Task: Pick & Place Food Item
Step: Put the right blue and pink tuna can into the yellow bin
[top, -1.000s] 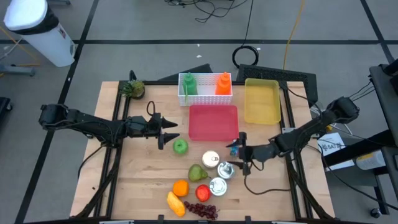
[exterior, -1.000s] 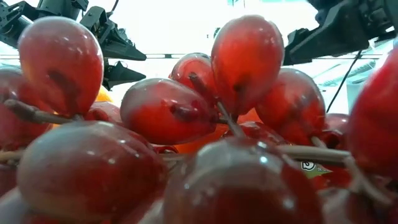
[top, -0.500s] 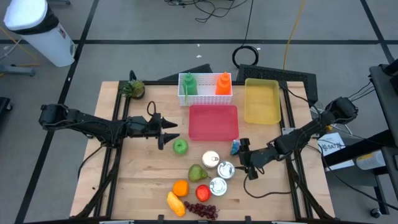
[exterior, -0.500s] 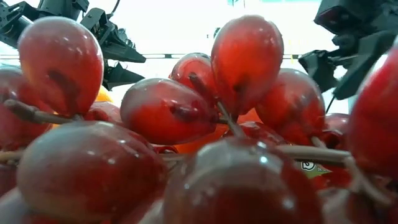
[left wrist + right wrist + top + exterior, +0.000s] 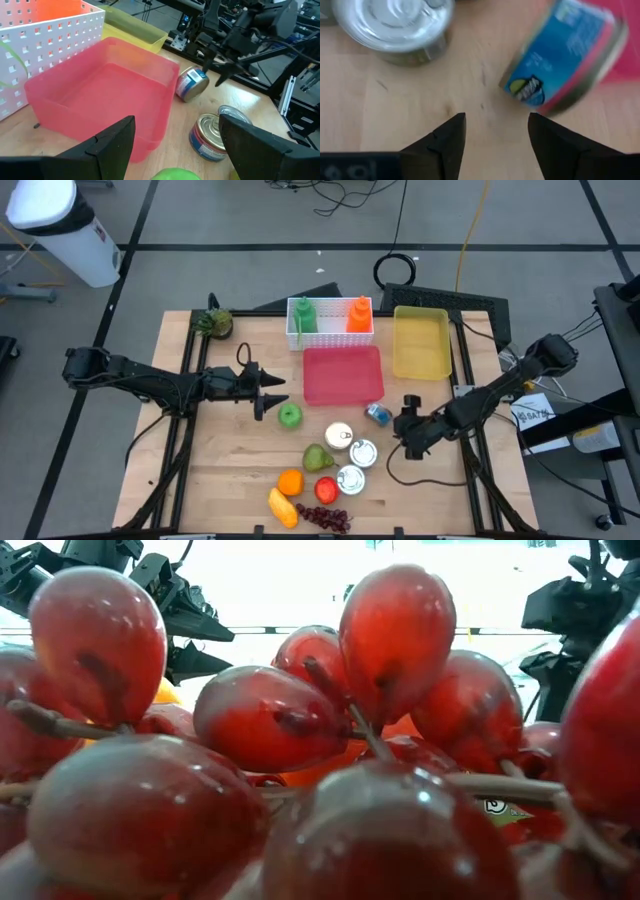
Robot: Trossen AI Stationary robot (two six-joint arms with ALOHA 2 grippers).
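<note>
A blue-labelled can [image 5: 378, 414] lies on its side on the table, by the near right corner of the pink tray [image 5: 343, 375]; the left wrist view shows the can [image 5: 192, 84] too. My right gripper [image 5: 402, 432] stands open just right of the can, tipped down at the table, with bare wood between its fingers [image 5: 447, 142]; the can [image 5: 565, 55] lies beyond them. My left gripper [image 5: 270, 395] waits open left of the tray, close above a green apple [image 5: 290, 416].
Upright tin cans [image 5: 352, 465], a pear [image 5: 317, 457], an orange [image 5: 290, 481], a tomato [image 5: 326, 490] and red grapes [image 5: 325, 518] crowd the near middle. At the back stand a yellow tray [image 5: 420, 342] and a white basket [image 5: 330, 320] with bottles. Grapes [image 5: 300, 740] fill the low view.
My right gripper has drawn back from the blue can toward the table's right edge, sinking and tipping its fingers further down. The can, close against the fingers a second ago, now lies apart from them beside the pink tray.
</note>
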